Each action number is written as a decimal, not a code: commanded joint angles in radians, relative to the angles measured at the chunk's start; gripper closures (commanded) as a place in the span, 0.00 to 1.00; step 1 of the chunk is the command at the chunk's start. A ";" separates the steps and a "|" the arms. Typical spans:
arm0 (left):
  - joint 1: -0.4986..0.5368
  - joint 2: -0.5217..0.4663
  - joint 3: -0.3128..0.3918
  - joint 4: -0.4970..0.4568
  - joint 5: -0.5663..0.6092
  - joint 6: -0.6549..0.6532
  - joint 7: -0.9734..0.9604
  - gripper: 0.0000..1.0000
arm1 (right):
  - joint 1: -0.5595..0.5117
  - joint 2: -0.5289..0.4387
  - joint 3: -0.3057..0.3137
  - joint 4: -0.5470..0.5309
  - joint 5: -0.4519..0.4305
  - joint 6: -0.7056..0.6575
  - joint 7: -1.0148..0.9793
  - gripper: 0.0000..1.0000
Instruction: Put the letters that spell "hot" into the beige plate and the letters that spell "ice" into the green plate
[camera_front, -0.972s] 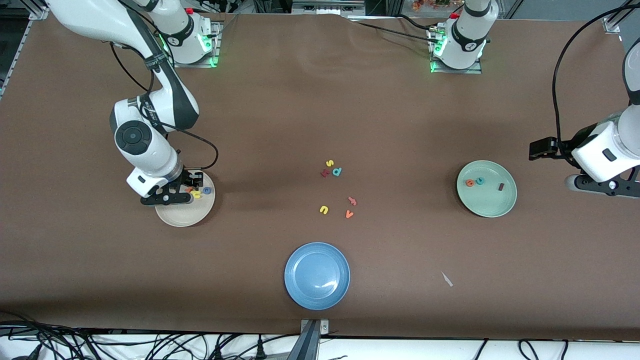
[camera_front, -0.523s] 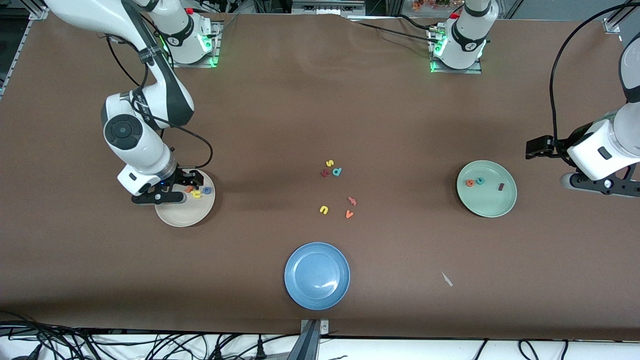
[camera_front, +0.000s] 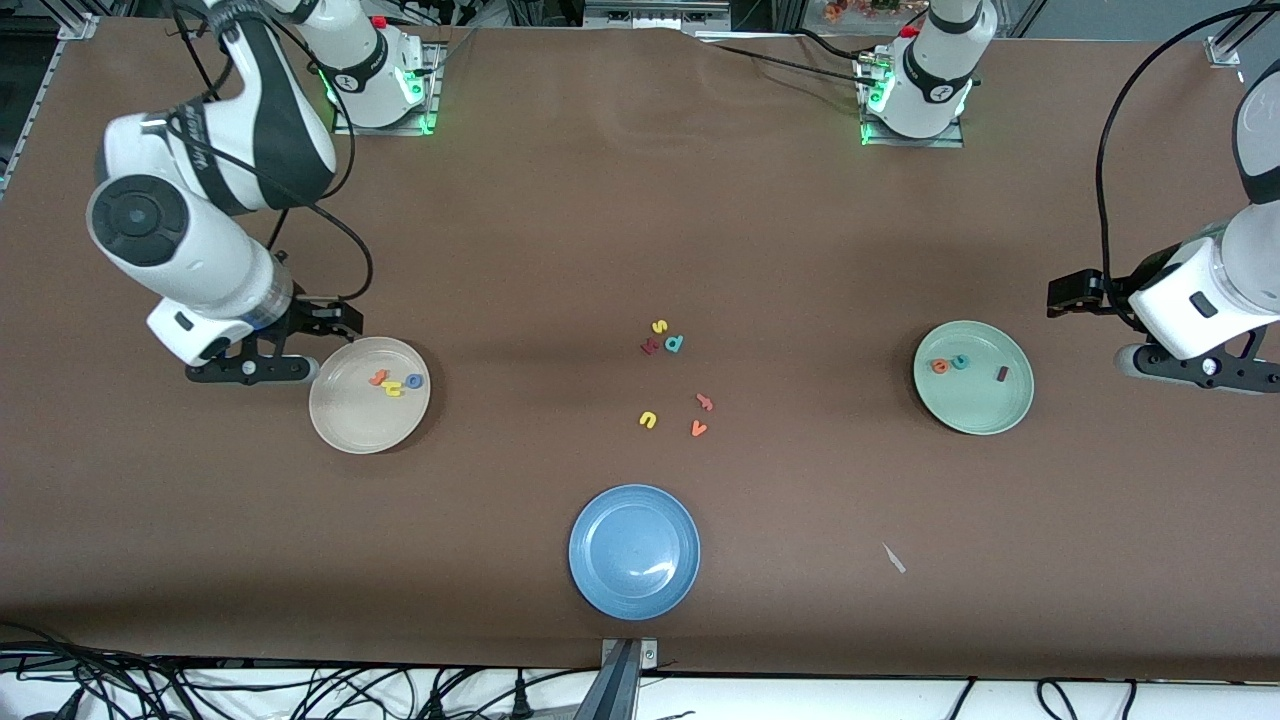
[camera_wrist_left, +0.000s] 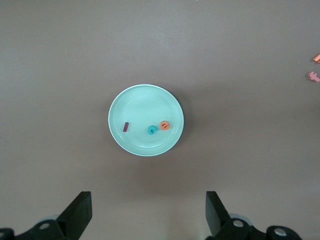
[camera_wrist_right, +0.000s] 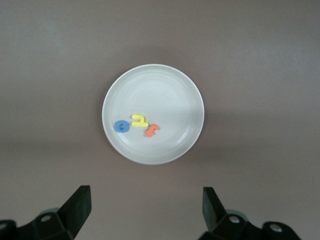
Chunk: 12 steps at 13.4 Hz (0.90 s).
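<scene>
The yellow h (camera_front: 393, 388), blue o (camera_front: 414, 381) and orange t (camera_front: 378, 378) lie together in the beige plate (camera_front: 355, 425), toward the right arm's end of the table. The maroon i (camera_front: 1002, 374), teal c (camera_front: 960, 362) and orange e (camera_front: 940, 366) lie in the green plate (camera_front: 985, 417), toward the left arm's end. The right gripper (camera_front: 262, 371) hangs just beside the beige plate, its fingers open and empty. The left gripper (camera_front: 1195, 368) waits beside the green plate, also open and empty. Six other letters (camera_front: 672, 380) lie between the plates, and a blue plate (camera_front: 634, 551) sits nearer the camera.
</scene>
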 joint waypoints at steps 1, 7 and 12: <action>-0.002 -0.009 -0.004 0.003 0.012 -0.014 0.016 0.00 | 0.002 -0.033 -0.079 0.044 0.100 -0.080 -0.111 0.02; -0.002 -0.009 -0.073 0.048 0.021 -0.040 0.008 0.00 | 0.009 -0.073 -0.157 0.058 0.126 -0.123 -0.162 0.02; -0.002 -0.011 -0.090 0.049 0.015 -0.092 0.010 0.00 | 0.008 -0.182 -0.157 0.048 0.113 -0.177 -0.156 0.02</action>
